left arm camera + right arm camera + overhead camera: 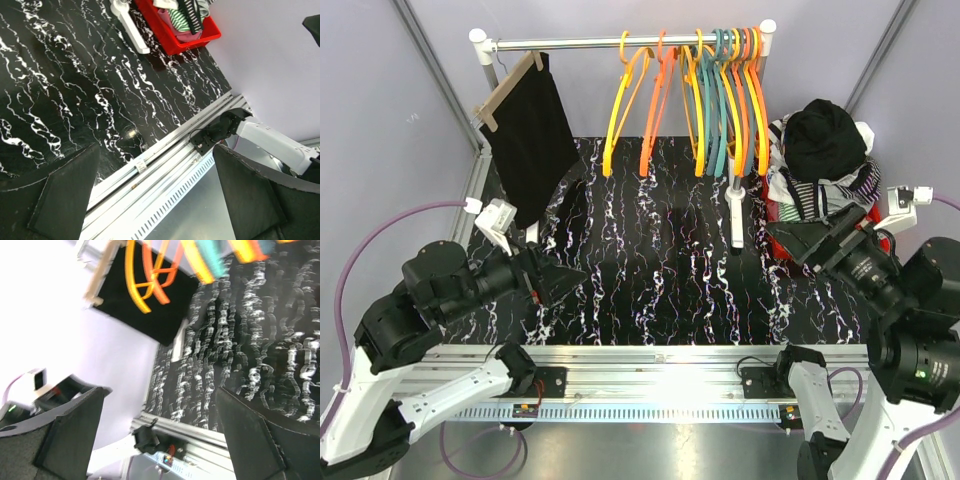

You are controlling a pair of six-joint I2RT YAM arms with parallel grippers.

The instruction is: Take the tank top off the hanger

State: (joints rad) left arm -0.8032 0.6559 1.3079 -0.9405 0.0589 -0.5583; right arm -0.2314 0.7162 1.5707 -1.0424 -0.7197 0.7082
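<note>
Top external view: black tank top point(530, 140) hangs on the wooden hanger point(506, 90) at 10 o'clock on the rail point(620, 42), apparently fully on. Removal remains. Left pincer point(555, 277) and right pincer point(800, 240) are spread, holding nothing, well apart from it.

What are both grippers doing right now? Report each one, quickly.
Left gripper: open, jaws spread wide, holding nothing.
Right gripper: open, jaws spread wide, holding nothing.
The black tank top hangs on its wooden hanger, untouched.
</note>
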